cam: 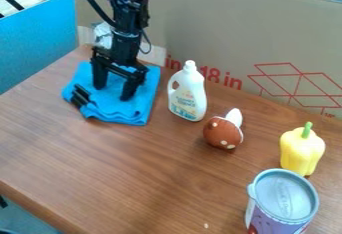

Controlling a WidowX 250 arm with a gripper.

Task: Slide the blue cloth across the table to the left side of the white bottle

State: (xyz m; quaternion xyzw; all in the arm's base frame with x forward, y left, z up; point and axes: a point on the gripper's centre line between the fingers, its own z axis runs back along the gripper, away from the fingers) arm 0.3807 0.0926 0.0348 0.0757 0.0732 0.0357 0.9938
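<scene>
From here, the end effector [115,85] is hanging over the folded blue cloth [135,109], fingers standing apart and apparently pinching nothing, while the cloth is lying ungrasped on the surface [143,165] near the white bottle [187,95].

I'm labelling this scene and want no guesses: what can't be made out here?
All in the camera view:
- Can: base, cut off by the bottom edge.
- Pepper: part of its bottom, hidden by the can's rim.
- Bottle: far side, hidden by its own front.
- Blue cloth: underside, hidden by its upper folds.
- Bottle's label: small print, too small to read.
</scene>
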